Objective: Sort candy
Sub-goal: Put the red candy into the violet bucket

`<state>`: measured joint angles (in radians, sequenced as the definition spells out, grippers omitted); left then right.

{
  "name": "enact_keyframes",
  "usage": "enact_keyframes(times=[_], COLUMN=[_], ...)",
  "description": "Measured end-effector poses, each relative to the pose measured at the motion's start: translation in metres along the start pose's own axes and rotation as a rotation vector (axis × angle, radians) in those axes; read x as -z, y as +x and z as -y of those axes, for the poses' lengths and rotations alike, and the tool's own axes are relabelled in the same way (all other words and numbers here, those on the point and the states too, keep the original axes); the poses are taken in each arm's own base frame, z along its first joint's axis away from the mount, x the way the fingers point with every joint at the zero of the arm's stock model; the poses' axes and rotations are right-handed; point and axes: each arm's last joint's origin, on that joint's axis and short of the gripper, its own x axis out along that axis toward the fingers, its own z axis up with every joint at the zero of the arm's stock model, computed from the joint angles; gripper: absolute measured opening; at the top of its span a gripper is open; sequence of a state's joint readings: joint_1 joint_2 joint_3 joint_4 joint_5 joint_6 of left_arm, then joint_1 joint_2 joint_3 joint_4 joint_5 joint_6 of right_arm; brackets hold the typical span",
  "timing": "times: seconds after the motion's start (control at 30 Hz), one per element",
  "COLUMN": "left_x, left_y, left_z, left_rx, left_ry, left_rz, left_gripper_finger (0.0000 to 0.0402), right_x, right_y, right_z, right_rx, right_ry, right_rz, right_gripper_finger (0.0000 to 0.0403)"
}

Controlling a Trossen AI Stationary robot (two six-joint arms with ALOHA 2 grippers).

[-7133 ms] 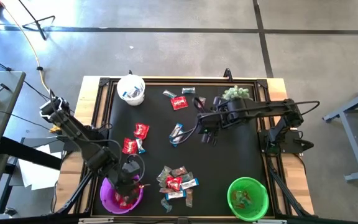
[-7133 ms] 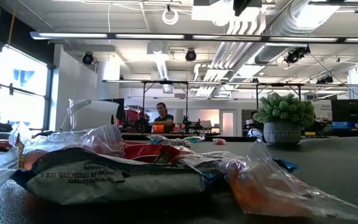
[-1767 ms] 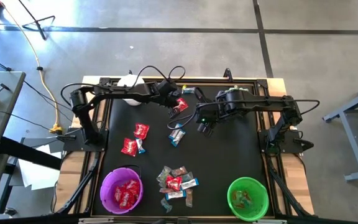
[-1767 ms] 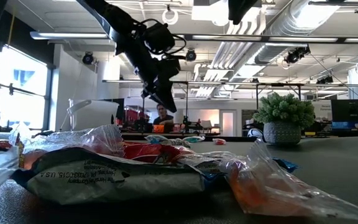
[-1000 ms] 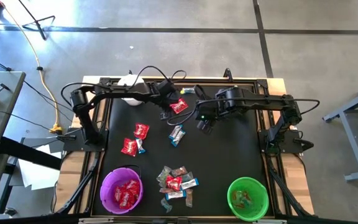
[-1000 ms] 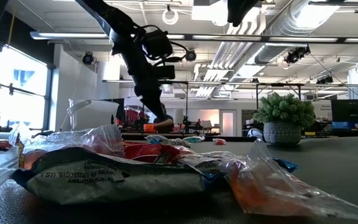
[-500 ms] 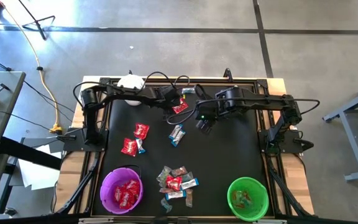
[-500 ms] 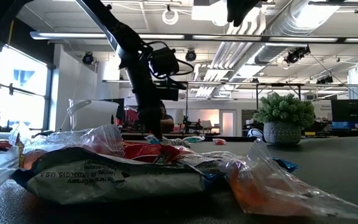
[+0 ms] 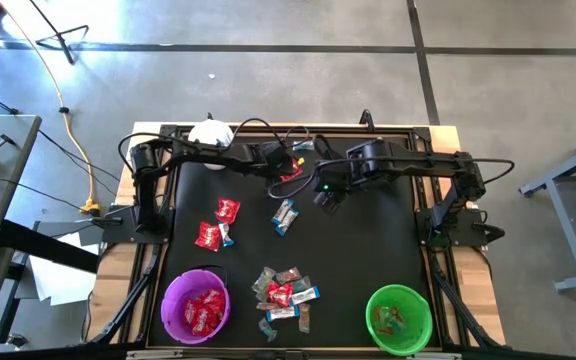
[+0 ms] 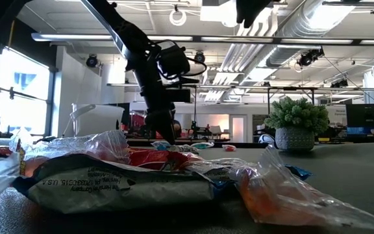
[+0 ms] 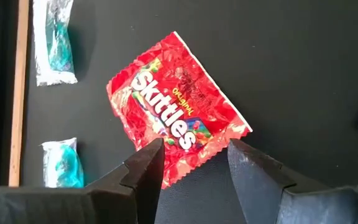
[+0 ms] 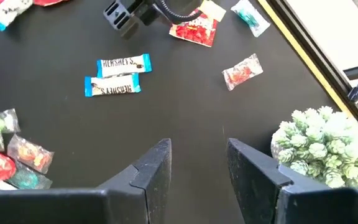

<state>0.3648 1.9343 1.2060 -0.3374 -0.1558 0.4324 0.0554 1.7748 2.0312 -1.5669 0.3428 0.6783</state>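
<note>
My left gripper hangs with jaws spread over a red Skittles packet near the table's far edge. It looks light, crinkly and slippery (thin foil), so I'd pinch across its nearest corner. My right gripper waits parted, empty, mid-table.
</note>
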Motion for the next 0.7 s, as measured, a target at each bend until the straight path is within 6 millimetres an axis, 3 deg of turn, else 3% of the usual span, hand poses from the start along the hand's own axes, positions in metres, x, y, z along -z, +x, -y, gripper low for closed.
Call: enact_keyframes(times=[0.53,0.7], left_x=[0.009,0.01], left_y=[0.025,0.026], left_z=[0.003,0.003], left_rx=[0.074,0.078], left_ry=[-0.123,-0.123], left_rz=[-0.046,-0.049], left_gripper_finger=[0.0166,0.0145], right_x=[-0.009,-0.009], right_y=[0.005,0.005], right_z=[0.012,0.012], right_rx=[0.004,0.002], right_ry=[0.095,0.109], right_rz=[-0.016,-0.015], right_gripper_finger=[0.0151,0.0151])
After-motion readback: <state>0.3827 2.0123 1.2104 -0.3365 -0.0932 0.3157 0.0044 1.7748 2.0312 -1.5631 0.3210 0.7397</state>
